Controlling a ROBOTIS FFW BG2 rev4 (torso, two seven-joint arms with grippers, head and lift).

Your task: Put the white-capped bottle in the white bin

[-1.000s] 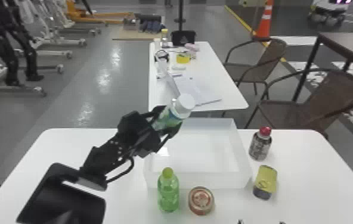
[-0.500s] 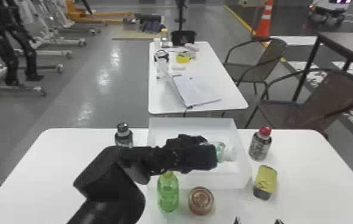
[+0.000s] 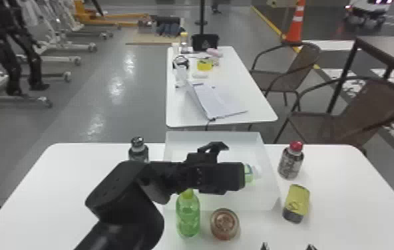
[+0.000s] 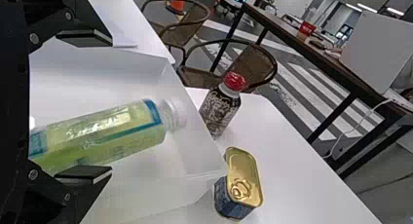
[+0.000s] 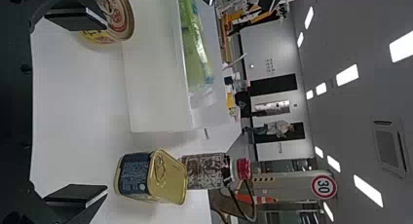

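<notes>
Left arm [image 3: 123,202] is angled in from the head view's bottom edge, bent and pointed toward robot's right, left gripper [image 3: 235,161] opened with flat fingers [image 4: 85,38] set apart; right gripper [image 3: 288,247] is held at the bottom edge, right of centre, also spread.

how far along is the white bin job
Placing looks done: the white-capped bottle lies inside the white bin. Nothing looks gripped; the jaws of the left gripper stand open either side of the bottle. Probably left: moving that gripper clear of the bin.
</notes>
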